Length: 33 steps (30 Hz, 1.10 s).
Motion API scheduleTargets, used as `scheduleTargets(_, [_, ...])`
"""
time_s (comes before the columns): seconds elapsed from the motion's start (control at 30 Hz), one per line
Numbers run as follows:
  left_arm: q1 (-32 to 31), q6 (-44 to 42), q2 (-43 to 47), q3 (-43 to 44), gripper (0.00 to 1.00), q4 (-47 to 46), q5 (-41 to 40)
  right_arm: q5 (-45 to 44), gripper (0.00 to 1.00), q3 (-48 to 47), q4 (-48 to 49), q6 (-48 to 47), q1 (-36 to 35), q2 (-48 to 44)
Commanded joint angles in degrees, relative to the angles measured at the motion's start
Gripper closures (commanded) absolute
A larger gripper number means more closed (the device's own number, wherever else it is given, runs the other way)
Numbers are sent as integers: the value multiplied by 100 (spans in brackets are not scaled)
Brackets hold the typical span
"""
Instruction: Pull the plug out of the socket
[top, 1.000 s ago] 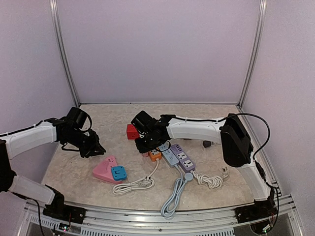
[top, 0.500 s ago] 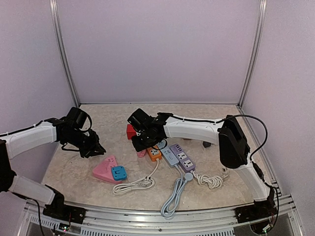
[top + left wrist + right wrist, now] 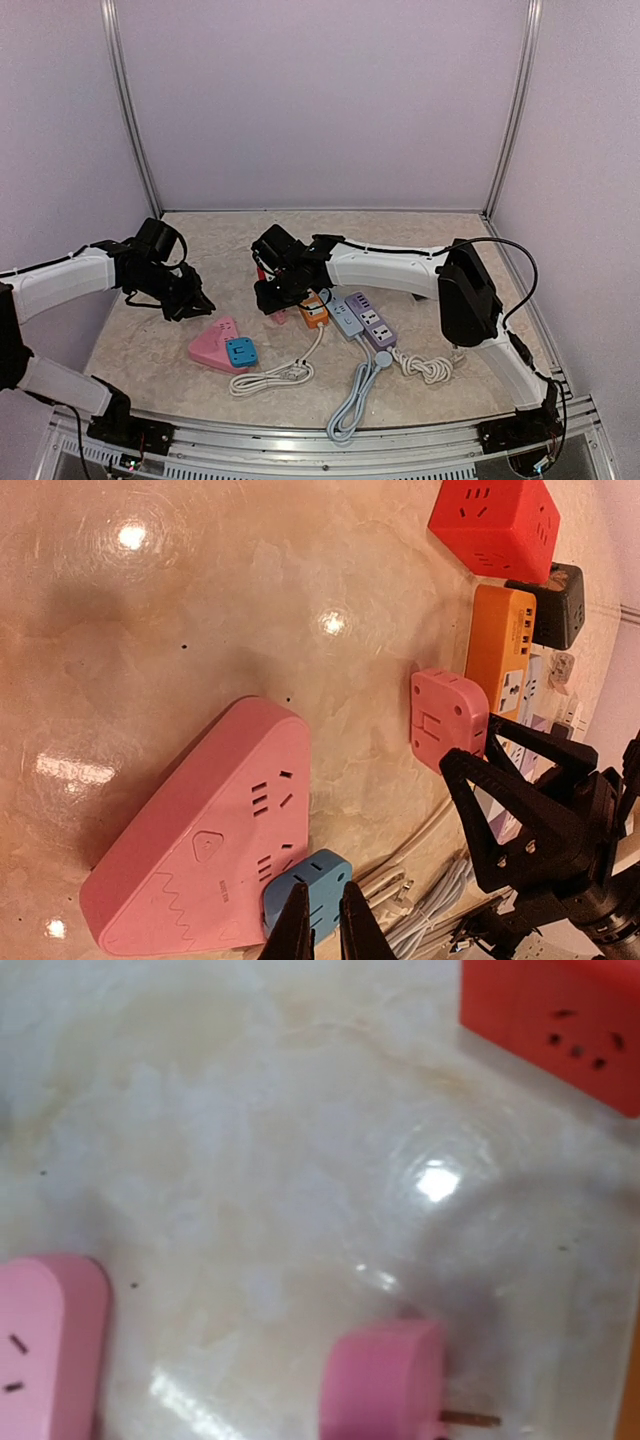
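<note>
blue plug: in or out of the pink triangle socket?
In. The blue plug sits flush against the pink triangular socket edge; no prongs show in the left wrist view.

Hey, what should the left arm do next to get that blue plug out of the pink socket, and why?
Probably open the left gripper and lower it around the blue plug. The plug is still seated in the pink socket, and the fingers aimed at it look too close together to fit around it.

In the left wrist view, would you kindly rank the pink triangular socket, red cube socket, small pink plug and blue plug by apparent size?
1. pink triangular socket
2. red cube socket
3. small pink plug and blue plug: look alike; blue partly hidden.
</note>
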<state>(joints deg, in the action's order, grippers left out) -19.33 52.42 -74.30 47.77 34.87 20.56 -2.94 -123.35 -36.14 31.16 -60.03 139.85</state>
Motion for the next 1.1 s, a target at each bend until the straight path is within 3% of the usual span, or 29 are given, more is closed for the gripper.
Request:
scheduleTargets(0.0, [-29,-24,-15,-90,89,-67,-19,261,57,-239,111,78,-108,151])
scheduleTargets(0.7, [-27,-66,221,-366,89,174,-23,690,54,-9,364,98,-321,80])
scheduleTargets(1.07, [-99,120,903,-864,90,328,123,1531,41,1768,1679,346,-354,-637])
